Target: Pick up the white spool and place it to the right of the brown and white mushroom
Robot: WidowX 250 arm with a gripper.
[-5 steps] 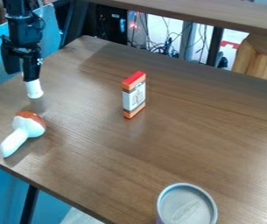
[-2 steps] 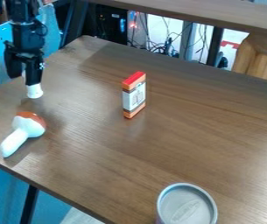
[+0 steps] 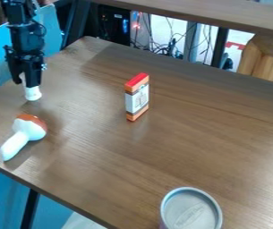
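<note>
You had one gripper, one white object, one mushroom-shaped toy, one upright box and one round-topped container before you, five things of five kinds, each of which you could count only once.

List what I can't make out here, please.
In the camera view:
- Upper part of the white object: mostly hidden by the gripper.
- Lower part of the can: cut off by the bottom edge.
- Orange box: back hidden by its front; fine print too small.

On the table, before the pincer, the mushroom lies left of the box, the can foremost.
</note>
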